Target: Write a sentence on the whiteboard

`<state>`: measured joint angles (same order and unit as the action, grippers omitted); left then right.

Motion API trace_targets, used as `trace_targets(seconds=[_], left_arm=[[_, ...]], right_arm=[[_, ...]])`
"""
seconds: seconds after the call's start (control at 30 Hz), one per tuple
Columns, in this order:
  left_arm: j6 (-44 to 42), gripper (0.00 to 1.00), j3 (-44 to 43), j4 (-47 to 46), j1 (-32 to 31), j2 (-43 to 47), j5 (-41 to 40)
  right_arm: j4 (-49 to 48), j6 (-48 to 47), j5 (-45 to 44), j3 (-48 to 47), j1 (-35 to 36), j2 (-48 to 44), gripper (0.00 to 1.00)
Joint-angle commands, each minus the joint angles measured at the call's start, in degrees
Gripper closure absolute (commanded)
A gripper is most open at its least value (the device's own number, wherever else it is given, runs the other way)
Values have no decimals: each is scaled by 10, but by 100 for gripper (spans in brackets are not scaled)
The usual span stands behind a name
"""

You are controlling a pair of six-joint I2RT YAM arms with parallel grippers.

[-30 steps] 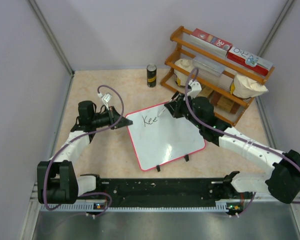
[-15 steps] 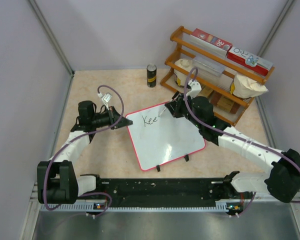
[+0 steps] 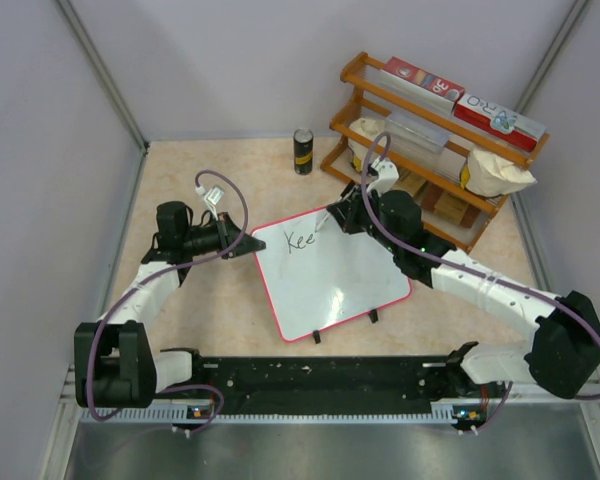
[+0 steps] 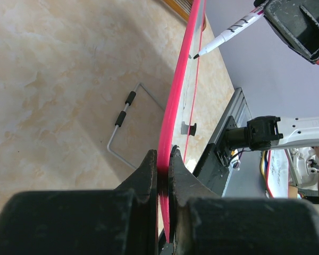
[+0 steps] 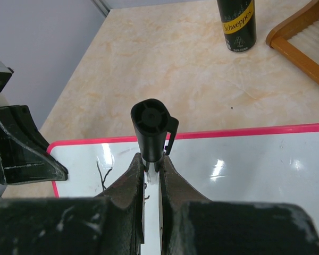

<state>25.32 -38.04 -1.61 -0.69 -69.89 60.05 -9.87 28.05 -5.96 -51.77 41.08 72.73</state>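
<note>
The whiteboard (image 3: 335, 280) lies tilted on the table, white with a red-pink rim. The sentence (image 3: 300, 241) reads "Kee" in thin black strokes near its far left corner. My left gripper (image 3: 248, 245) is shut on the board's left rim, and in the left wrist view the red whiteboard rim (image 4: 176, 101) runs up from between my left gripper's (image 4: 162, 158) fingers. My right gripper (image 3: 338, 218) is shut on a black-capped marker (image 5: 151, 125). The marker tip (image 4: 196, 55) points down at the board just right of the letters. I cannot tell if it touches.
A wooden rack (image 3: 435, 150) with boxes and bags stands at the back right, close behind my right arm. A dark can (image 3: 302, 151) stands at the back centre. A wire stand (image 4: 126, 114) lies under the board. Grey walls enclose the table.
My right wrist has shifted slightly to the left with the marker. The lettering still reads "Kee". The left arm has not moved.
</note>
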Motion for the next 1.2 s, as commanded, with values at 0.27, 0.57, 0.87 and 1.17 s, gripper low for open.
trace_targets(seconds=[0.27, 0.57, 0.87, 1.17], left_arm=[[-65, 100, 1, 30, -9, 0, -64], [-65, 100, 2, 30, -10, 1, -65], [-66, 100, 2, 30, -11, -1, -66], [-67, 100, 2, 29, -12, -3, -67]], right_arm=[[-6, -9, 6, 4, -4, 6, 100], [4, -12, 21, 32, -5, -15, 100], [6, -13, 38, 57, -4, -29, 100], [4, -5, 41, 60, -5, -48, 100]])
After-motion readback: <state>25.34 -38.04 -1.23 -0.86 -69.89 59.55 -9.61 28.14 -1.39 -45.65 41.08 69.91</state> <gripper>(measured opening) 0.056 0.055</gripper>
